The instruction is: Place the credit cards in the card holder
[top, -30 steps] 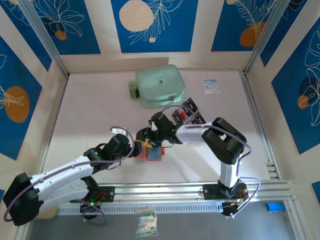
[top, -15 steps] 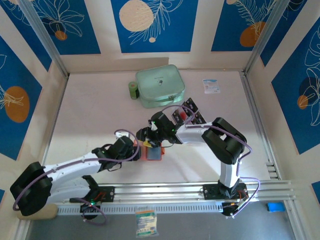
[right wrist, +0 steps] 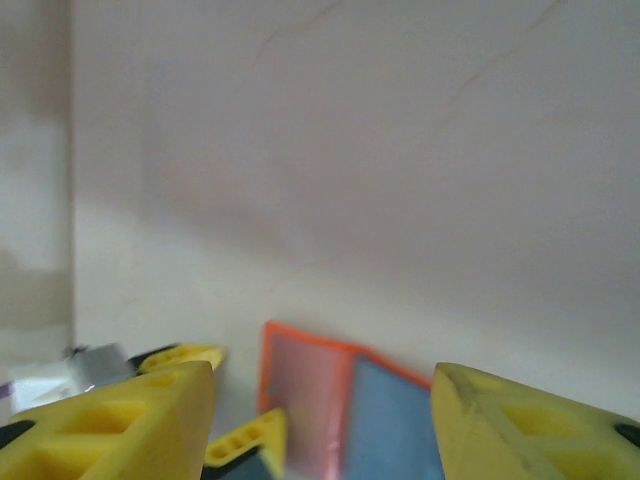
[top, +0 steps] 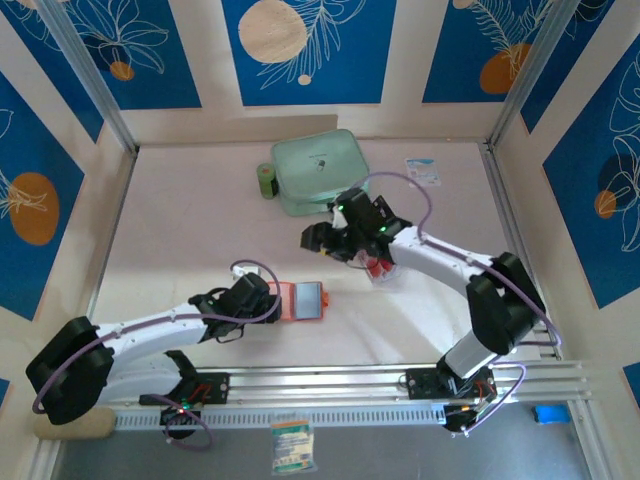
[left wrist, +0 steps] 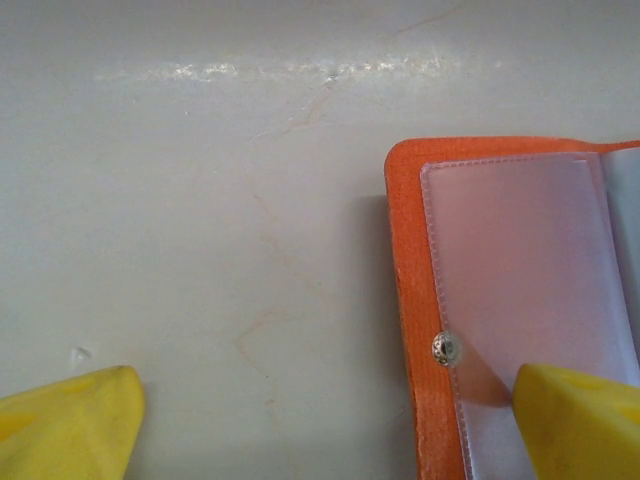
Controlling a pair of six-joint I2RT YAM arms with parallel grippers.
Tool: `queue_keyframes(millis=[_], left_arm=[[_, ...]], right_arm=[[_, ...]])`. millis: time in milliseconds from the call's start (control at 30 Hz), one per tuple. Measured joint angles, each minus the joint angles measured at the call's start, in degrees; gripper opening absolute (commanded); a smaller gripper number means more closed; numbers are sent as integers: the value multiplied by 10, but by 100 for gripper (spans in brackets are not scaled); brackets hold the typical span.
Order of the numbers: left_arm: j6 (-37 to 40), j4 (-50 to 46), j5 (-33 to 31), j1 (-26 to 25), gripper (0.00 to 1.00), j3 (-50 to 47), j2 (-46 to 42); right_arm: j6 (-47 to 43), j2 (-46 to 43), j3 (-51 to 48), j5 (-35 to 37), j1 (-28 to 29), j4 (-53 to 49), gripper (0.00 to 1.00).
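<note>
Clutter keeps to the far side: mint case [top: 318, 172], green roll [top: 266, 181], packet [top: 422, 172]. Holder [top: 300, 300] lies open on the worktop [top: 180, 230], with wide room to its left and right. Left hand [top: 273, 299] is released and straddles its left edge, one finger over the clear pocket [left wrist: 510, 260]. Right hand [top: 316, 238] is released and empty, just beyond the holder. Cards [top: 378, 265] sit under that arm.

Orange card holder [top: 285, 300] with a frosted clear pocket and a silver snap [left wrist: 447, 347], on a pale cream table [top: 180, 220] with faint veining. Black credit cards [top: 376, 263] with red patches. Mint-green zip case [top: 318, 172]. White-and-blue packet [top: 422, 171]. Walls [top: 310, 40] carry blue panels with white leaf outlines and orange and cream circles. The left gripper [left wrist: 325, 430] has yellow fingertips [left wrist: 70, 425].
</note>
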Motion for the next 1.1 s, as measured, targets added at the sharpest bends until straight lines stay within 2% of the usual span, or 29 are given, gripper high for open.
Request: queue_keyframes(millis=[133,400,800,1100], left_arm=[[-1,0,0,0,94,0,0],[-1,0,0,0,94,0,0],[-1,0,0,0,94,0,-6],[-1,0,0,0,94,0,-9]], right_arm=[[-79,-1,21,64,-36,-92,50],[-165,38,43,165,-30,-196,34],[-197,101,45,292,5,-248,34],[-206,135,67,356,33,-260,33]])
